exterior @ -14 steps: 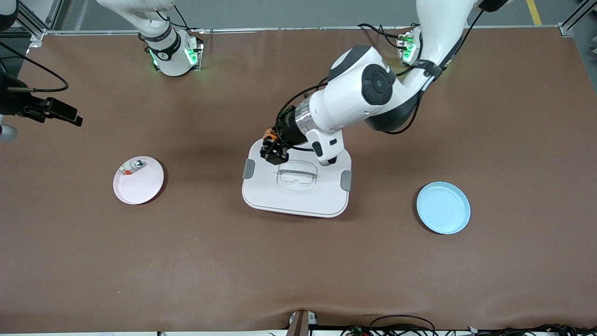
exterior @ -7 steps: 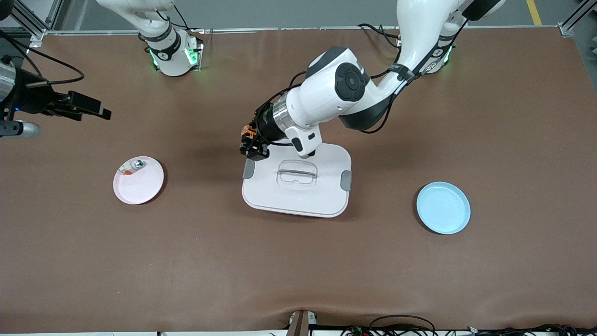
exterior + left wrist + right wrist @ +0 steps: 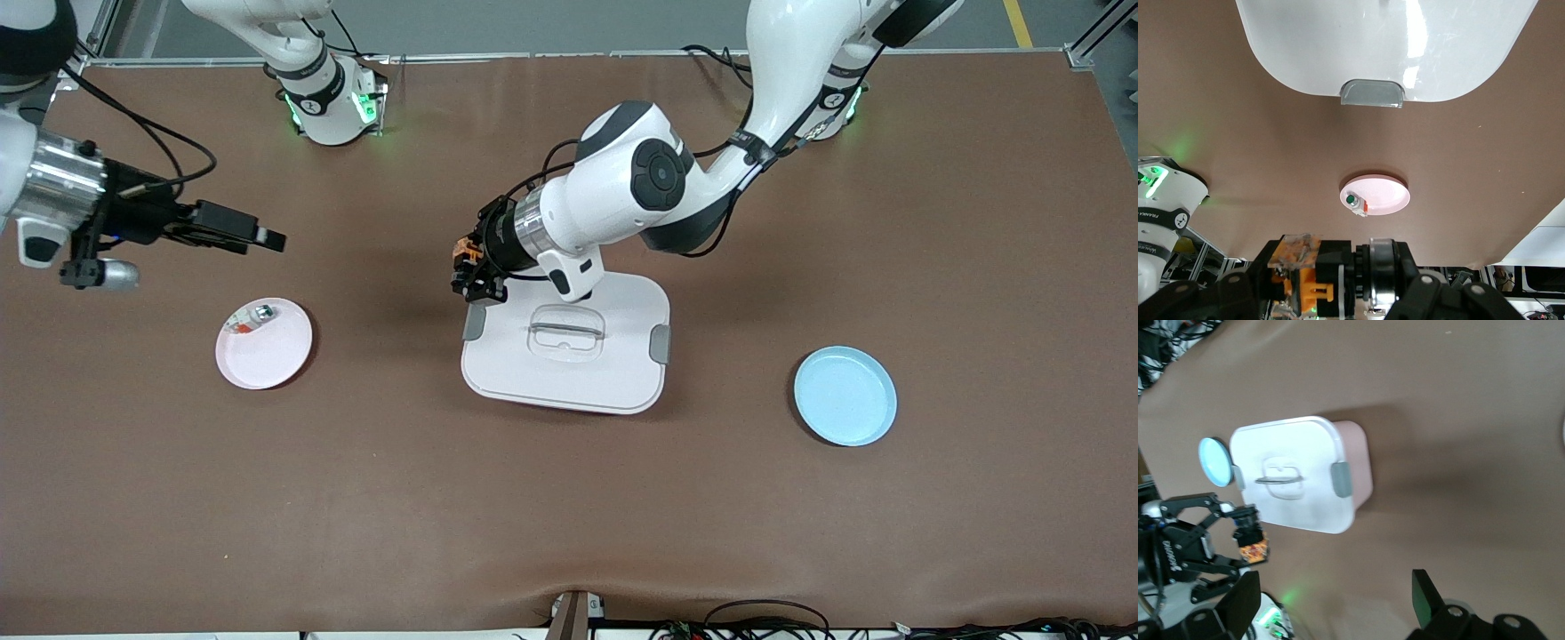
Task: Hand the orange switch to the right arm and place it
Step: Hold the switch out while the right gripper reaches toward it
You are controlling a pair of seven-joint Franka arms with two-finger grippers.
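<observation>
The orange switch (image 3: 462, 252), black with orange parts, is gripped in my left gripper (image 3: 468, 271), which is shut on it. It hangs over the corner of the white lidded box (image 3: 569, 364) toward the right arm's end. In the left wrist view the switch (image 3: 1301, 280) sits between the fingers. My right gripper (image 3: 260, 237) is open and empty, in the air over the table above the pink plate (image 3: 267, 356). In the right wrist view its fingers (image 3: 1241, 603) stand wide apart, and the switch (image 3: 1254, 547) shows farther off in the left gripper.
The pink plate holds a small silver-white-and-red piece (image 3: 253, 316). A blue plate (image 3: 845, 396) lies toward the left arm's end. The white box with grey clips stands mid-table. The pink plate (image 3: 1375, 195) also shows in the left wrist view.
My left gripper has carried the switch from over the box lid toward the right arm's end. My right arm has come in from the table's end toward the middle.
</observation>
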